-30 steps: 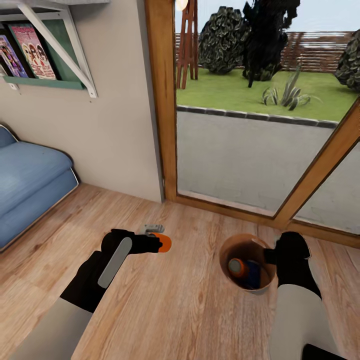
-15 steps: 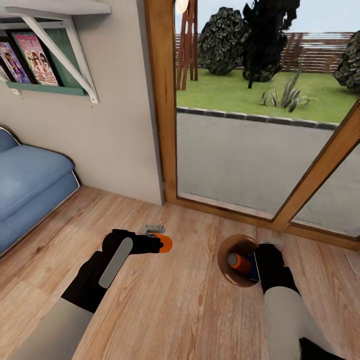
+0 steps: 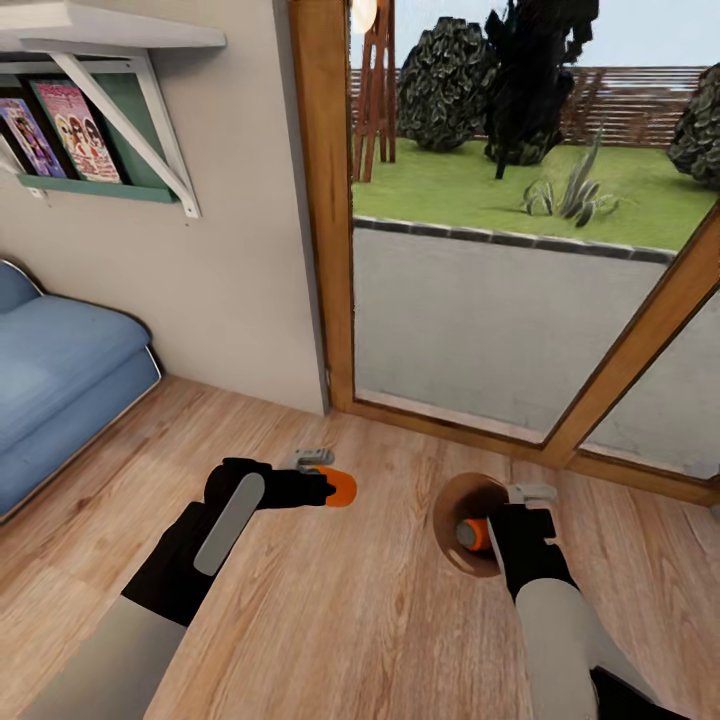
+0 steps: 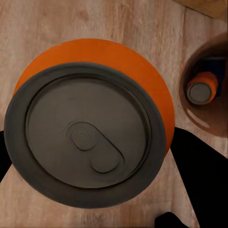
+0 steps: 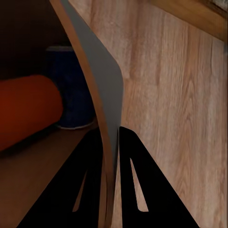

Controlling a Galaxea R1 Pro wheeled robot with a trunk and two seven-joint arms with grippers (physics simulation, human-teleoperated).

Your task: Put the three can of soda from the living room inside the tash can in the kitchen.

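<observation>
Bin tipped toward the robot, rim pinched

We note the right gripper [image 5: 110,137] clamped on the trash can [image 3: 452,507] wall, now tilted; the left gripper [image 3: 322,486] grips a soda can [image 3: 342,487]

No words, brands or numbers can be read. The magazine covers [image 3: 62,130] on the wall shelf [image 3: 100,190] show pink and purple art with blurred lettering, and the orange can [image 4: 90,128] top carries no legible marking.

Matt orange can [image 4: 90,123] with dull grey metal end; smooth copper-brown bin [image 3: 452,505]; grained wood floor [image 3: 350,620].
</observation>
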